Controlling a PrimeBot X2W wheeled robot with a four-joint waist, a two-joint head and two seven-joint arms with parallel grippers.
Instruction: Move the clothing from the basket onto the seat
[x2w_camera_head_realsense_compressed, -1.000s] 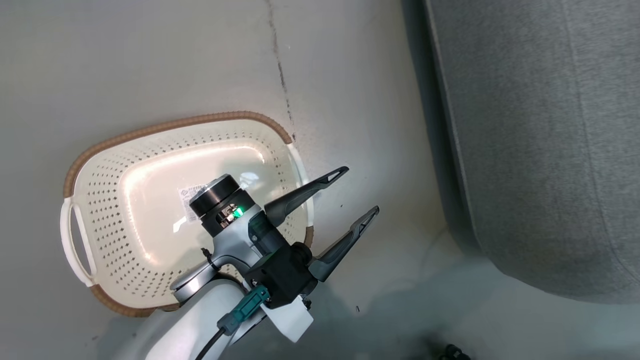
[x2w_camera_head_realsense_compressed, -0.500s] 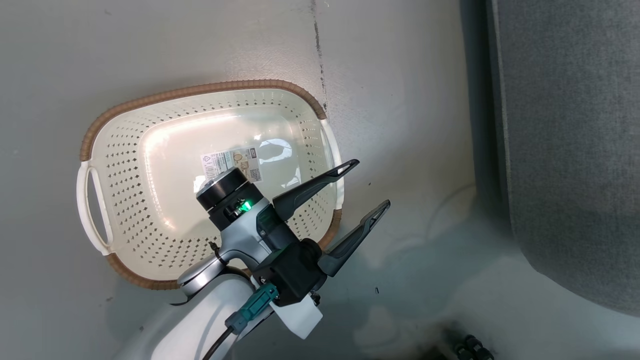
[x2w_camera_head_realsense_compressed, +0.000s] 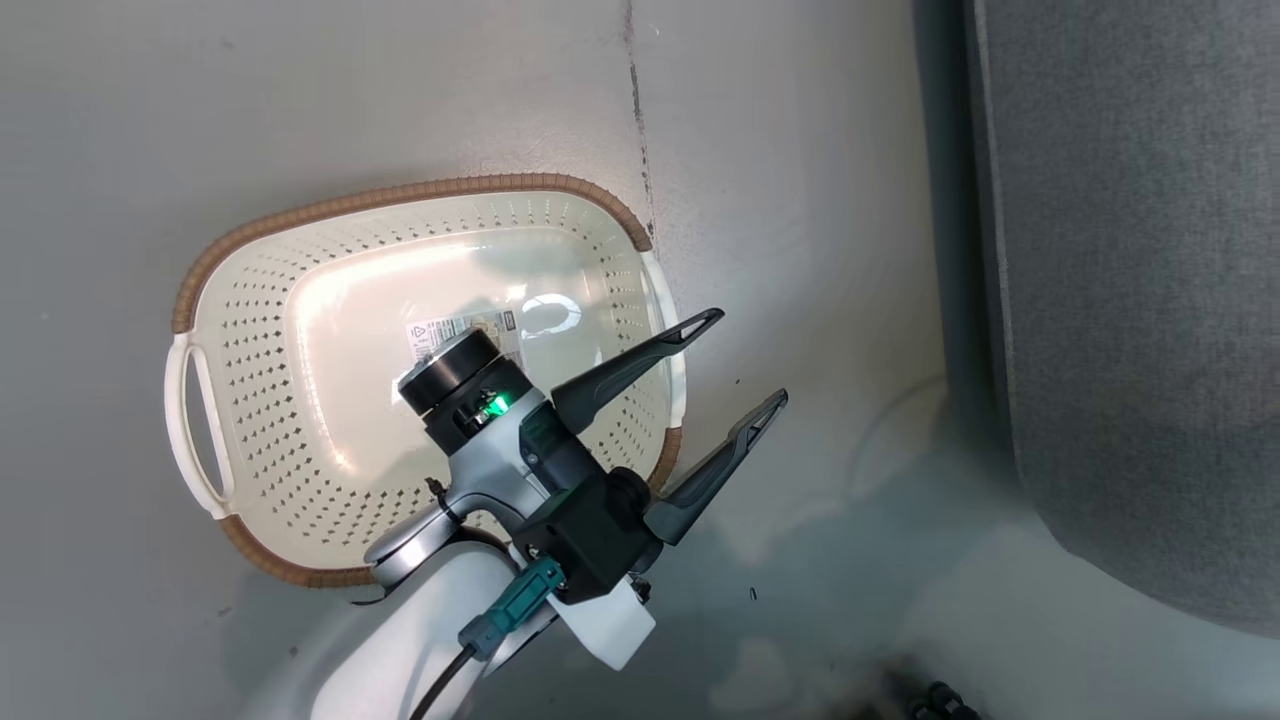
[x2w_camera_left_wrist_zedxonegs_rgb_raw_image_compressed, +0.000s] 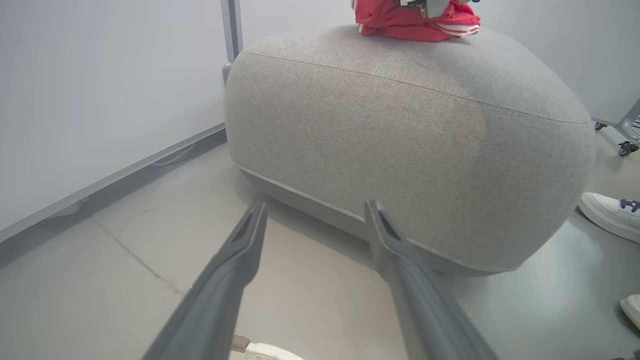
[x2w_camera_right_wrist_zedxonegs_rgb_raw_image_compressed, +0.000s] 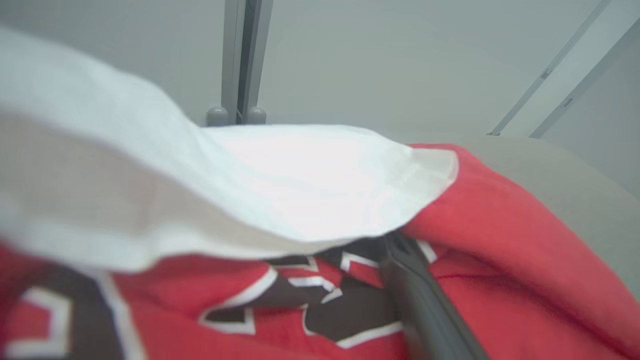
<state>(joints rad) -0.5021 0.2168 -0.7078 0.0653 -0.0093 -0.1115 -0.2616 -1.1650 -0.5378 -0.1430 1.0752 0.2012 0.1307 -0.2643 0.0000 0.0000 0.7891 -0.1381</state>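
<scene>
The left claw (x2w_camera_head_realsense_compressed: 748, 360) has two long, dark grey fingers (x2w_camera_head_realsense_compressed: 640, 365) that taper to pointed tips, each tip pierced by a narrow slot. At their base sits a black boxy housing (x2w_camera_head_realsense_compressed: 590, 530) with a round knob on its side. Behind the housing is a silver-grey wrist joint (x2w_camera_head_realsense_compressed: 480, 480), capped by a black cylinder (x2w_camera_head_realsense_compressed: 450, 370) with a pale flat top, and a green light (x2w_camera_head_realsense_compressed: 493, 404) glows there. Under the housing is a white plate (x2w_camera_head_realsense_compressed: 615, 625). Beside the plate, a teal connector (x2w_camera_head_realsense_compressed: 510, 605) feeds a dark cable (x2w_camera_head_realsense_compressed: 440, 685) along the white forearm (x2w_camera_head_realsense_compressed: 400, 650). In the right wrist view, one finger (x2w_camera_right_wrist_zedxonegs_rgb_raw_image_compressed: 425, 305) is smooth and dark grey.
</scene>
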